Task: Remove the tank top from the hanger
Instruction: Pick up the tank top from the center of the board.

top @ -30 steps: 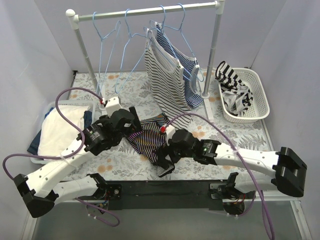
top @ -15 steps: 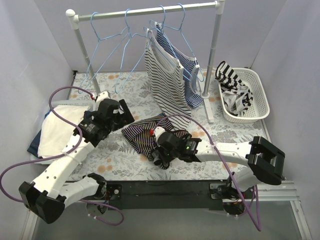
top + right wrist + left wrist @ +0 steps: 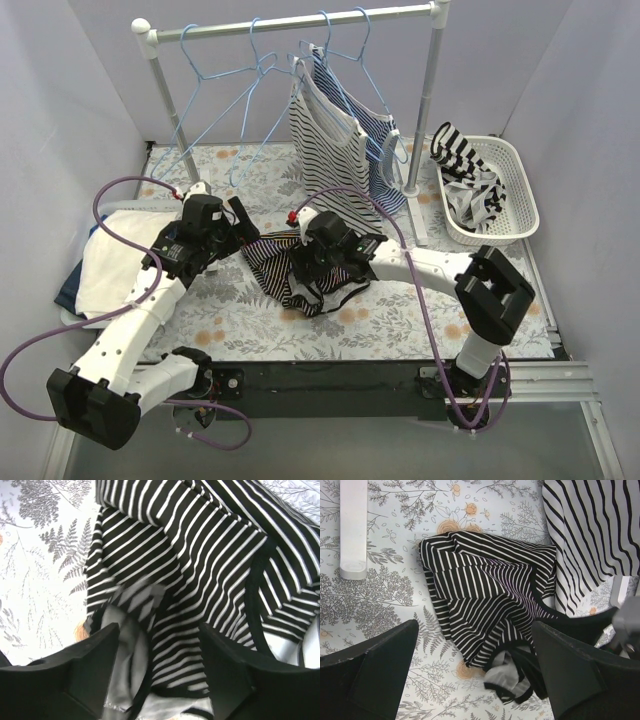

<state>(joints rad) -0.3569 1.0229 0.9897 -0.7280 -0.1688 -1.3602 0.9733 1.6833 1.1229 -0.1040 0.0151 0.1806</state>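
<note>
From above, the soft, crumpled striped tank top (image 3: pixel 300 275) is noted on the floral table (image 3: pixel 400 320), with the left gripper (image 3: pixel 238 215) at its 10 o'clock; by left wrist, the fingers (image 3: pixel 375 665) are spread wide, nothing held; by right wrist, the right gripper (image 3: pixel 159 630) is parted over the folds, pinching nothing.

Tank top (image 3: pixel 300 272), black with thin white stripes, black edging and pale grey inner fabric showing at one end, off the hanger and lying crumpled in a low heap on the floral tabletop (image 3: pixel 240 312) at frame centre; empty light-blue wire hangers (image 3: pixel 216 76) hanging tilted on the rail (image 3: pixel 300 22), upper left.
</note>
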